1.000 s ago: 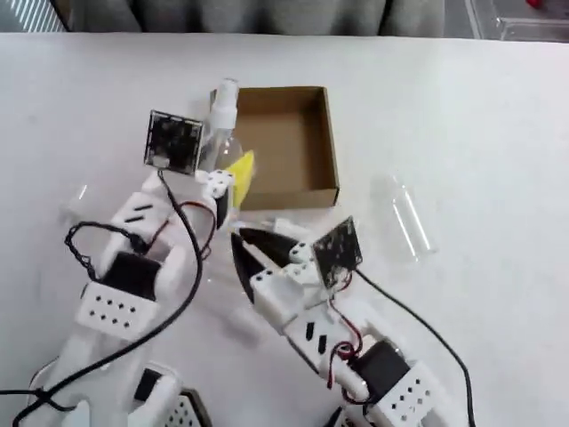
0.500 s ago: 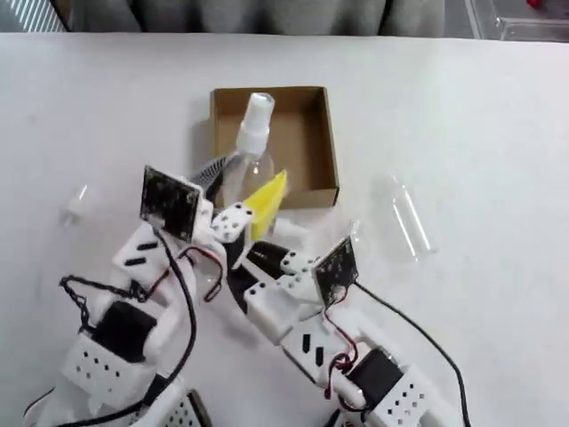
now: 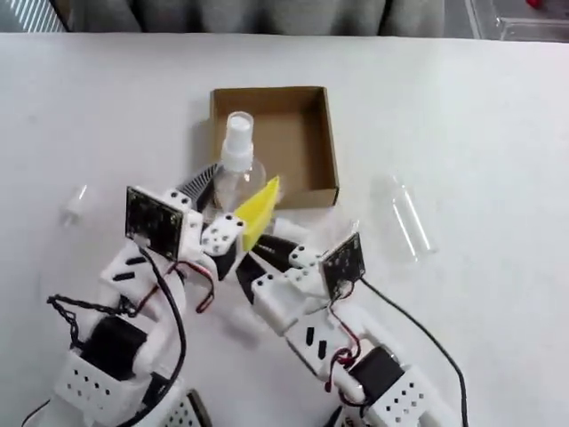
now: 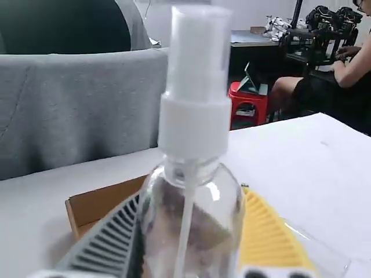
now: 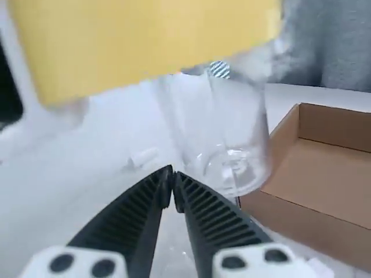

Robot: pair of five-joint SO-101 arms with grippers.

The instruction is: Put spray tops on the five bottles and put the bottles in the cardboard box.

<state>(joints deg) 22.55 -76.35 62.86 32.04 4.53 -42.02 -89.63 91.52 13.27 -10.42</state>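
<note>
White shells on both arms. Left arm point(image 3: 114, 271), lower left of frame: dotted vent holes point(image 3: 93, 382), loose black cable point(image 3: 173, 329), red wires point(image 3: 203, 267); left tool point(image 3: 238, 185) has one yellow finger point(image 3: 258, 209), one dark ribbed finger point(image 3: 200, 181). Right arm point(image 3: 307, 331), lower right: black cable, red wires; right tool point(image 5: 173, 174), two dark ribbed fingers point(image 5: 133, 214). Dark square circuit board point(image 3: 153, 221) at each wrist.

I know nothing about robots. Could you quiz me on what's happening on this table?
1. True or false: the spray bottle in the left end effector already wears its spray top.
2. The capless bottle lies: A) on the table beside the cardboard box; B) in a hand; C) upright on a shelf.
3. Fill in: the right end effector is ___ (open/shut).
Key: 1 true; 2 A; 3 shut.
</note>
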